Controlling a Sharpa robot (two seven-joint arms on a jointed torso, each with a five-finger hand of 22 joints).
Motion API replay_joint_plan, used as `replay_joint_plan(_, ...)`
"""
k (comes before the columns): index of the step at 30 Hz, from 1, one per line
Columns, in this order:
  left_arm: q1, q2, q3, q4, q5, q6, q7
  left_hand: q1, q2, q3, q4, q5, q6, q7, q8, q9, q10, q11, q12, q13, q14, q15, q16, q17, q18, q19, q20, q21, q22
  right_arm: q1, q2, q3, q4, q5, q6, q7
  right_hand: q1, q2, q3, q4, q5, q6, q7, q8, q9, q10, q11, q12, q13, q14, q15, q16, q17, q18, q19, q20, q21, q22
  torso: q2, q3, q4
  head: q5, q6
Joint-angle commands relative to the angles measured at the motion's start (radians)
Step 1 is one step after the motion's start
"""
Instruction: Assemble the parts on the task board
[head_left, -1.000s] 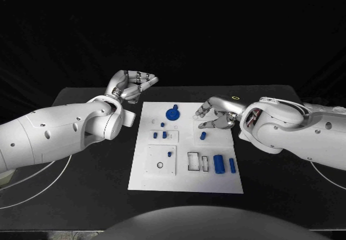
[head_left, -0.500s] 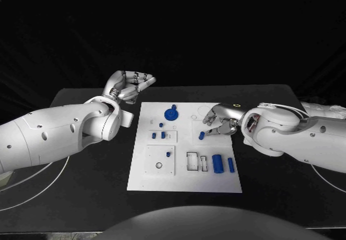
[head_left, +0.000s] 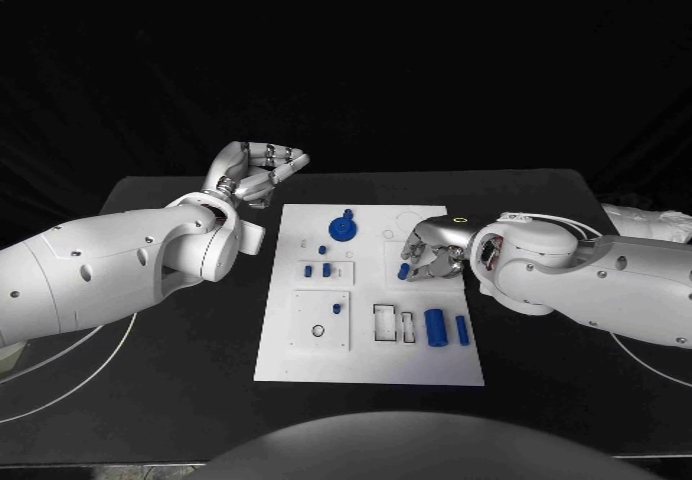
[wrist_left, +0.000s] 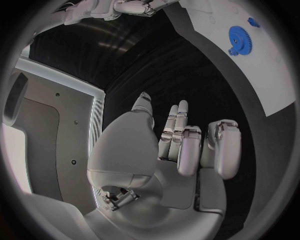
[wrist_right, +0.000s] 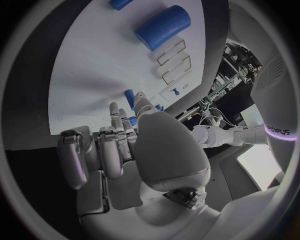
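On the worktop (head_left: 173, 400): white task board (head_left: 368, 365), blue parts.
Right hand (head_left: 433, 252): fingers curled beside a small blue peg (head_left: 404, 270); hold unclear.
Left hand (head_left: 257, 170): curled in, holding nothing.

Parts (head_left: 434, 328) lie on the task board (head_left: 368, 365), mid-table (head_left: 577, 380).

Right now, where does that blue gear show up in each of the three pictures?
Head view: blue gear on the board's far end, between the two hands.
Left wrist view: gear near the circle's rim, on the white board.
Right wrist view: I cannot find it.
Shared landmark: the white board.
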Motion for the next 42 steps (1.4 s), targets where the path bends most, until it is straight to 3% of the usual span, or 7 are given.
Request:
replay_joint_plan(1,0.001,0.001,0.001,0.003,0.003,0.011,0.006,0.002,0.009,0.003,0.001,0.005,-0.005,0.005,-0.004,-0.002,-0.002,0.004,-0.002,0.0,0.091,0.002,-0.002,0.225,0.011,0.051,0.005,-0.006,0.239,-0.004,0.01,0.0,-0.007,-0.026,0.029,-0.008,0.019,0.007,0.007,-0.012,-0.004,0.01,-0.006,0.005,0.002,0.016,-0.004,0.007,0.0,0.104,-0.006,0.004,0.263,-0.014,0.105,-0.009,0.004,0.263,0.0,0.0,0.0006,0.003,0.0)
replay_joint_plan(7,0.001,0.002,0.001,0.004,0.003,0.012,0.006,0.002,0.009,0.003,0.001,0.005,-0.005,0.005,-0.004,-0.002,-0.002,0.004,-0.002,0.0,0.091,0.002,-0.002,0.225,0.011,0.051,0.005,-0.006,0.239,-0.01,0.029,0.0,-0.016,-0.029,0.034,-0.007,0.044,0.02,0.02,-0.022,-0.003,0.036,-0.022,0.014,0.004,0.044,-0.019,0.013,-0.002,0.104,-0.024,0.004,0.263,-0.014,0.105,-0.024,0.004,0.263,-0.001,0.0005,-0.0002,0.006,0.0)
replay_joint_plan(18,0.001,0.001,0.001,0.003,0.003,0.012,0.006,0.002,0.009,0.003,0.001,0.005,-0.005,0.005,-0.004,-0.002,-0.002,0.004,-0.002,0.0,0.091,0.002,-0.002,0.225,0.011,0.051,0.005,-0.006,0.239,-0.015,0.04,0.0,-0.02,-0.03,0.032,-0.004,0.055,0.024,0.03,-0.019,-0.003,0.07,-0.033,0.023,0.007,0.079,-0.03,0.015,-0.004,0.104,-0.038,0.004,0.263,-0.014,0.105,-0.039,0.004,0.263,-0.001,0.0003,-0.0003,0.014,0.0)
replay_joint_plan(25,0.001,0.002,0.001,0.002,0.003,0.013,0.006,0.002,0.009,0.003,0.001,0.005,-0.005,0.005,-0.004,-0.002,-0.002,0.004,-0.002,0.0,0.091,0.002,-0.002,0.225,0.011,0.051,0.005,-0.006,0.239,-0.016,0.041,0.0,-0.017,-0.05,0.021,-0.007,0.091,0.057,0.071,-0.026,-0.002,0.151,-0.051,0.054,0.019,0.141,-0.049,0.023,-0.005,0.104,-0.054,0.004,0.263,-0.014,0.105,-0.055,0.004,0.263,-0.001,0.0006,-0.0006,0.012,0.0)
replay_joint_plan(31,0.001,0.002,0.001,0.001,0.003,0.014,0.006,0.004,0.011,0.003,0.001,0.005,-0.006,0.005,-0.004,-0.002,-0.002,0.004,-0.002,0.0,0.091,0.002,-0.002,0.226,0.011,0.051,0.006,-0.005,0.239,-0.017,0.038,0.0,-0.013,-0.07,-0.021,-0.009,0.107,0.069,0.095,-0.031,-0.001,0.185,-0.056,0.065,0.025,0.181,-0.056,0.021,-0.006,0.104,-0.06,0.004,0.263,-0.014,0.105,-0.062,0.004,0.263,0.0,0.0003,-0.0002,0.012,0.0)
replay_joint_plan(42,0.001,-0.001,0.001,0.001,0.003,0.014,0.006,0.004,0.011,0.003,0.001,0.005,-0.006,0.005,-0.004,-0.002,-0.002,0.004,-0.002,0.0,0.091,0.002,-0.002,0.226,0.011,0.051,0.006,-0.005,0.239,-0.017,0.019,0.0,0.009,-0.076,-0.142,0.017,0.1,0.063,0.096,-0.026,-0.001,0.195,-0.057,0.065,0.026,0.195,-0.056,0.015,-0.006,0.104,-0.056,0.004,0.263,-0.014,0.105,-0.061,0.004,0.263,-0.001,0.0001,-0.0002,0.014,0.0)
